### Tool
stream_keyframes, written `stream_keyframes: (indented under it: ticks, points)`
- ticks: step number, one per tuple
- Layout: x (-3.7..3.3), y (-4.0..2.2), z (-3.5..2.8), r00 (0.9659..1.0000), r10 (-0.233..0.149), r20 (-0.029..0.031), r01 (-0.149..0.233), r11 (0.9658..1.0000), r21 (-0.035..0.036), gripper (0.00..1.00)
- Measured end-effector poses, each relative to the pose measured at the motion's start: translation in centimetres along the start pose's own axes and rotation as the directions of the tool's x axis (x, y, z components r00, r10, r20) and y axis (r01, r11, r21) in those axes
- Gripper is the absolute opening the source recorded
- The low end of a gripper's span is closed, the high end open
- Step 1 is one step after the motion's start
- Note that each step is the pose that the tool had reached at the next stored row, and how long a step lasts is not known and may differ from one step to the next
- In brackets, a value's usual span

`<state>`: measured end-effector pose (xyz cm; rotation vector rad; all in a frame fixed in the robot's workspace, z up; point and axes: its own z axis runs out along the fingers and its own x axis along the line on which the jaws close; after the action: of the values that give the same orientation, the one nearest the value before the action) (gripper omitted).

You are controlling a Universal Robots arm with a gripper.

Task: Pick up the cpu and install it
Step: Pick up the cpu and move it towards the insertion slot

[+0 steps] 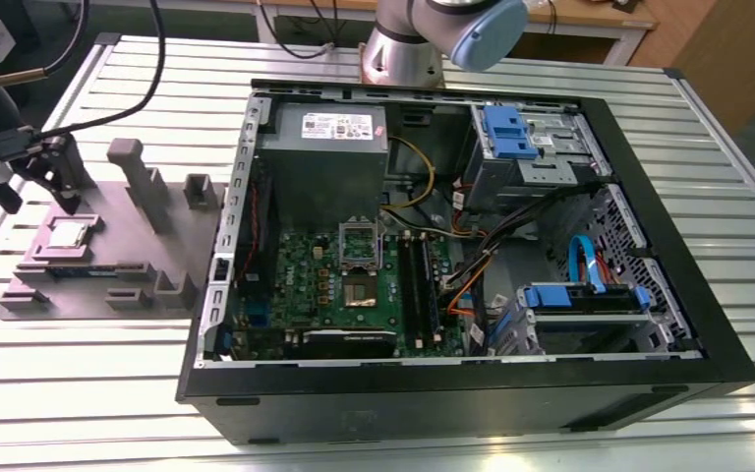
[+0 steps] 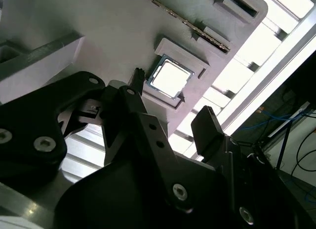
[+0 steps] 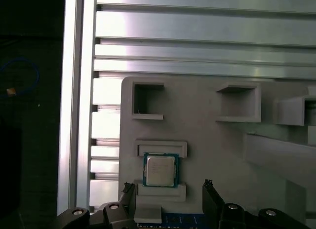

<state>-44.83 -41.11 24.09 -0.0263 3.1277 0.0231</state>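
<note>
Exterior view | your black two-finger gripper [image 1: 30, 185] hangs empty, jaws apart, near the small silver-topped square cpu [image 1: 68, 234] | cpu sits in grey plastic fixture [image 1: 142, 248], exterior view's left of black case [image 1: 483, 405] | pick-up, install both pending.

My gripper [image 3: 168, 189] hangs over the flat grey moulded fixture plate [image 3: 207, 140]. Its black fingertips [image 3: 129, 190] are spread wide with nothing between them. The cpu [image 3: 161, 170], a small flat square chip with a silver-grey metal top and dark rim, lies seated between two raised grey ledges [image 3: 161, 148] on that plate. It's just beside my fingertips, untouched. Several rectangular pockets [image 3: 147, 101] sit elsewhere on the plate. The plate rests on the ribbed aluminium table [image 3: 197, 36].
</note>
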Motion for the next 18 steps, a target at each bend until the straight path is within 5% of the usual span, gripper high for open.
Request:
stream_keyframes:
  ticks: [9, 18]
  points:
    - [0.49, -0.01, 1.54, 1.0000, 0.000, 0.0000, 0.000, 1.0000, 0.0000, 0.65]
    - [0.50, -0.01, 1.60, 1.0000, 0.000, 0.0000, 0.000, 1.0000, 0.0000, 0.65]
